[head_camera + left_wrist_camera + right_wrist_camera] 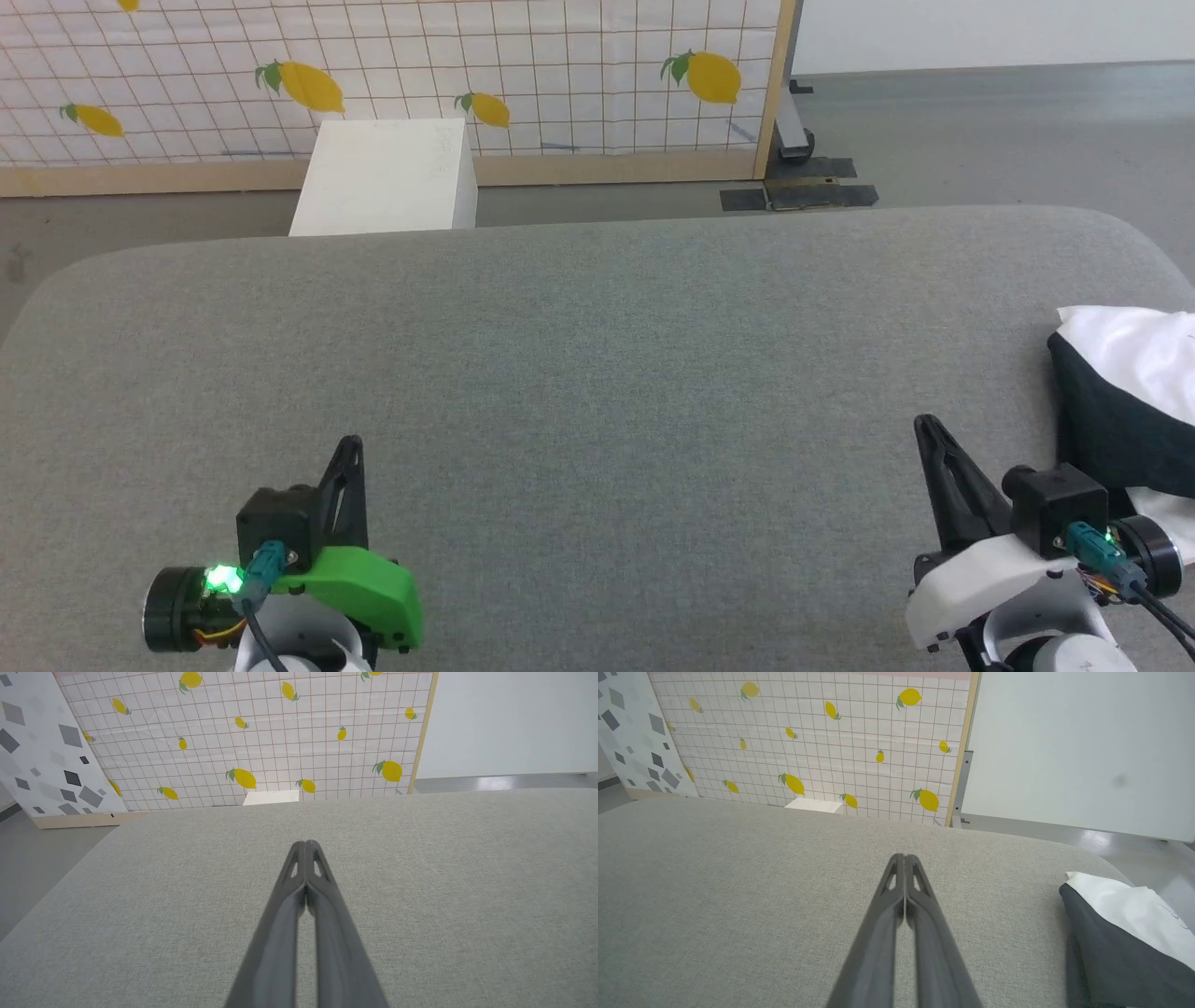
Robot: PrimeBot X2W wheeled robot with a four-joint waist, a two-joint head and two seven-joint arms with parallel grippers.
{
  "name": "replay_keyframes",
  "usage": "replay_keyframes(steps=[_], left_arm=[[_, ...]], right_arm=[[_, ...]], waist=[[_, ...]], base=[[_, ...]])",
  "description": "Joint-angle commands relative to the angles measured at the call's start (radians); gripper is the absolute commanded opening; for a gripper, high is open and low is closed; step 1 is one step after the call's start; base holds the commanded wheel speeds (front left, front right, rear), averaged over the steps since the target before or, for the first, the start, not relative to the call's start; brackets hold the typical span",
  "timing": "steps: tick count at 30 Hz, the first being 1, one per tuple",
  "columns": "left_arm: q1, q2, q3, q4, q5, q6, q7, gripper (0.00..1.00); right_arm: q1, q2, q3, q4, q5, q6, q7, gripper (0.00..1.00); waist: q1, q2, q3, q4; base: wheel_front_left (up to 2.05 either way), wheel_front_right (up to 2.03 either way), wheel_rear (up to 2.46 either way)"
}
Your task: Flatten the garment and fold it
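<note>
**Head view.**
- Garment (1125, 411): lower right of frame, bunched at the right end of the grey surface (597, 373) and cut by the frame edge. White cloth above, black band below.
- Left gripper (348, 457): lower left, jaws closed, empty.
- Right gripper (934, 448): lower right, jaws closed, empty; near the garment, not touching.
- Box (387, 177): upper left, beyond the surface.

**Left wrist view.**
- Left gripper (306, 845): jaws pressed together over bare surface.

**Right wrist view.**
- Right gripper (905, 858): jaws closed on nothing.
- Garment (1115, 942): lower right, white layer lying over a black fold.

**Handling, as judged.**
- Soft, light and limp, not fragile; it will likely sag when lifted and drag on the cloth-covered surface.
- Best hold: pinch the nearest black edge or a hem, one layer if it can be found. Then take two corners, one per gripper, to spread it.
- The jaws must open first.
</note>
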Motion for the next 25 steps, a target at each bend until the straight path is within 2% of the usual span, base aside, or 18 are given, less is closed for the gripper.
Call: replay_keyframes(steps=[1,25], left_arm=[[-0.018,-0.006,0.005,0.004,0.013,-0.002,0.001,0.0],[-0.018,-0.006,0.005,0.004,0.013,-0.002,0.001,0.0]], right_arm=[[-0.019,0.002,0.002,0.003,-0.006,-0.002,0.0,0.0],[-0.019,0.002,0.002,0.003,-0.006,-0.002,0.0,0.0]], waist=[[0.0,0.0,0.0,0.0],[0.0,0.0,0.0,0.0]], base=[[0.0,0.0,0.0],[0.0,0.0,0.0]])
